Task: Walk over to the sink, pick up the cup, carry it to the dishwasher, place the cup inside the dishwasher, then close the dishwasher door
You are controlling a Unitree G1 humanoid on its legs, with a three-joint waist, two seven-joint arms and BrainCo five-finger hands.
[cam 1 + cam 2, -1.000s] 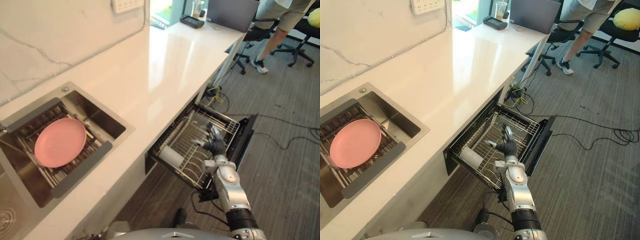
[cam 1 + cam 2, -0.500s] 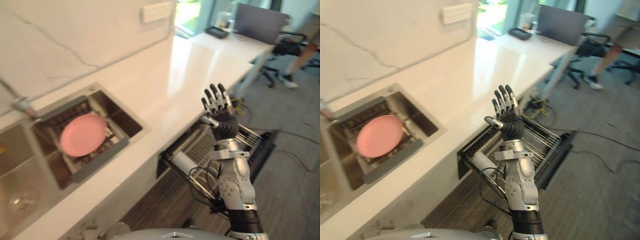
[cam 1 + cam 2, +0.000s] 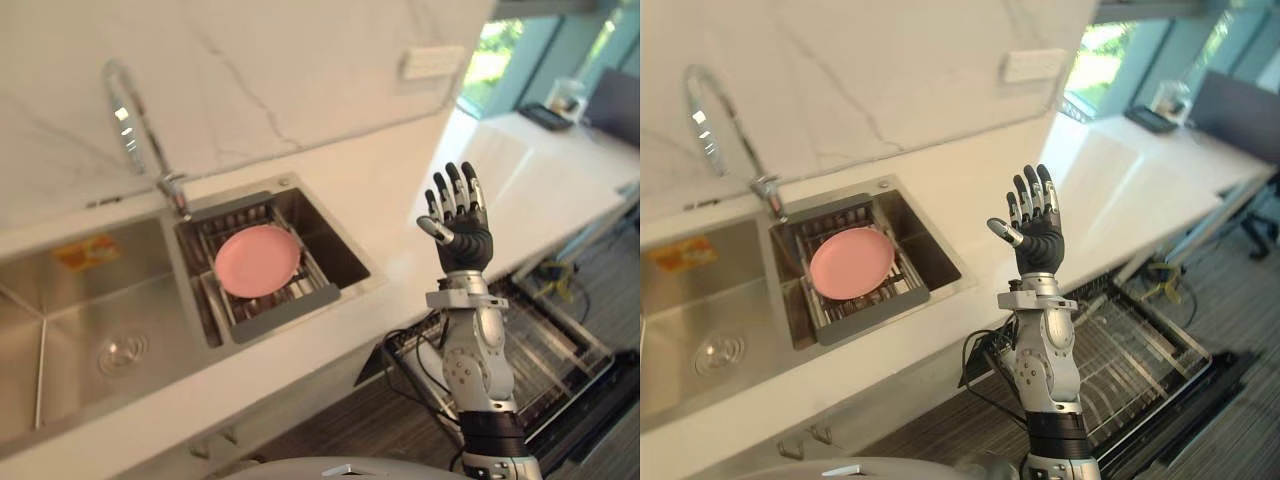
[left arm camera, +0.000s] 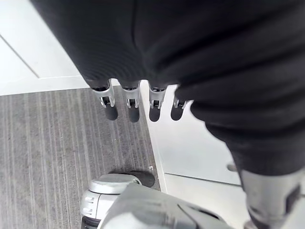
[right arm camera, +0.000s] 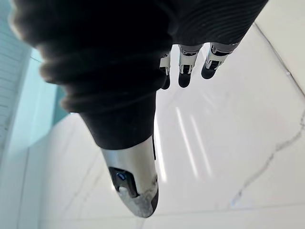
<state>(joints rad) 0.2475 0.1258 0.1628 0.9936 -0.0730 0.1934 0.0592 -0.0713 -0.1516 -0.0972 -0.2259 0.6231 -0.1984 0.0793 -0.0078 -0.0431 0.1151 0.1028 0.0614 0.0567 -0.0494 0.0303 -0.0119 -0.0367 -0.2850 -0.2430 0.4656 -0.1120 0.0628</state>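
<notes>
My right hand point(image 3: 462, 235) is raised upright in front of the white counter point(image 3: 400, 190), open, fingers straight, holding nothing; its wrist view shows the fingers point(image 5: 186, 67) spread against the marble wall. Below and right of it the dishwasher point(image 3: 1200, 390) stands open with its wire rack point(image 3: 1130, 350) pulled out. The steel sink point(image 3: 100, 300) lies to the left, with a pink plate point(image 3: 257, 260) on a drainer rack point(image 3: 290, 305) in its right basin. My left hand point(image 4: 128, 102) hangs open over the grey floor beside a white cabinet front.
A curved faucet point(image 3: 125, 110) rises behind the sink. A yellow item point(image 3: 85, 252) lies at the left basin's back. A wall socket point(image 3: 432, 62) sits on the marble backsplash. The counter runs right toward a desk with a laptop point(image 3: 1240, 110).
The camera has swung left from the dishwasher toward the sink. My right hand has risen from the dishwasher rack to an upright pose above the counter's edge, still open.
</notes>
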